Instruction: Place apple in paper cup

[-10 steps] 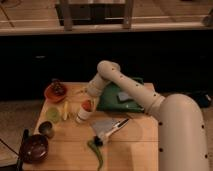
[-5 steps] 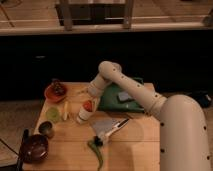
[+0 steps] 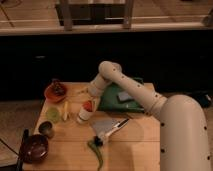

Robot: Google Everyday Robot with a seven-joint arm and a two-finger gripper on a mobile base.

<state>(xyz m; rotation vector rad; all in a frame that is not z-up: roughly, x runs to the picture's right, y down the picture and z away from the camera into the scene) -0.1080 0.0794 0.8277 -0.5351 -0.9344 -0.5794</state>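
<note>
Work area: dim room, wooden table point(image 3: 135, 142) at near left.
A dark panel point(image 3: 60, 60) runs behind the table's far edge. Above it lies a pale ledge point(image 3: 165, 27) carrying a metal frame point(image 3: 66, 17). Grey floor point(image 3: 17, 112) shows at left. The gripper point(image 3: 90, 99) hangs over the table's middle.

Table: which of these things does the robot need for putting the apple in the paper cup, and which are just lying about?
Job: apple; paper cup right beneath it; end effector just above the apple.
Lying about: orange bowl, yellow-green disc, grey metal cup, maroon bowl, green pepper, green mat.
</note>
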